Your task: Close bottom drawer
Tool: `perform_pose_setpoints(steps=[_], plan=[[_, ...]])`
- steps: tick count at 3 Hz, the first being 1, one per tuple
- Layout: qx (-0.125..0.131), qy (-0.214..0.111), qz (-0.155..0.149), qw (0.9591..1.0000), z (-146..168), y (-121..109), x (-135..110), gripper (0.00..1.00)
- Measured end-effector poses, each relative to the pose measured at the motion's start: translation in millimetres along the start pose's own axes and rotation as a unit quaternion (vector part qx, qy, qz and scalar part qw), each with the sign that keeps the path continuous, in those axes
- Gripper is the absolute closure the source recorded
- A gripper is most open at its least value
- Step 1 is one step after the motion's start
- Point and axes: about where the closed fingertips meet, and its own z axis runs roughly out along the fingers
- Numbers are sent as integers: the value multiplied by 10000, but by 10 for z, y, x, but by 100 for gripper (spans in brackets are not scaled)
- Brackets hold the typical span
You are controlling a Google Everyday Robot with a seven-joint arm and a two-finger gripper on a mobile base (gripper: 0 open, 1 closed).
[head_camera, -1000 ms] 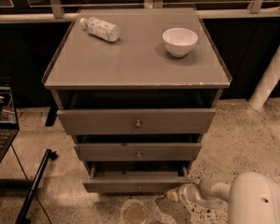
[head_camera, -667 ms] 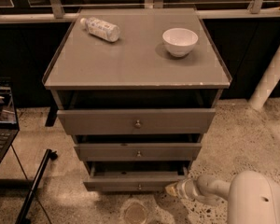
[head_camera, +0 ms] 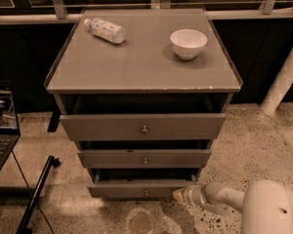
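Note:
The bottom drawer (head_camera: pixel 136 191) is the lowest of three grey-brown drawers in the cabinet, a long low front with a small round knob (head_camera: pixel 146 193). It stands pulled out, with a dark gap above its front. My gripper (head_camera: pixel 181 195) is at the end of the white arm (head_camera: pixel 224 199) coming from the lower right. It sits at the drawer front's right end, close to or touching it.
The middle drawer (head_camera: pixel 144 158) and top drawer (head_camera: pixel 142 126) also stand open. A plastic bottle (head_camera: pixel 106 30) lies on the cabinet top (head_camera: pixel 136 62) next to a white bowl (head_camera: pixel 188 43). A laptop (head_camera: pixel 1 126) is at left, a black pole (head_camera: pixel 36 195) on the floor, a white post (head_camera: pixel 283 79) at right.
My gripper has moved forward and slightly up at the right end of the bottom drawer's front. The bottom drawer has been pushed in a little.

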Motion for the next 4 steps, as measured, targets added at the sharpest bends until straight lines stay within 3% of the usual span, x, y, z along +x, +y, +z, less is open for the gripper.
perform_pose_setpoints(steps=[2, 4], plan=[[534, -397, -143, 9977, -62, -69, -313, 100], [1127, -774, -179, 9905, -105, -217, -613, 100]])
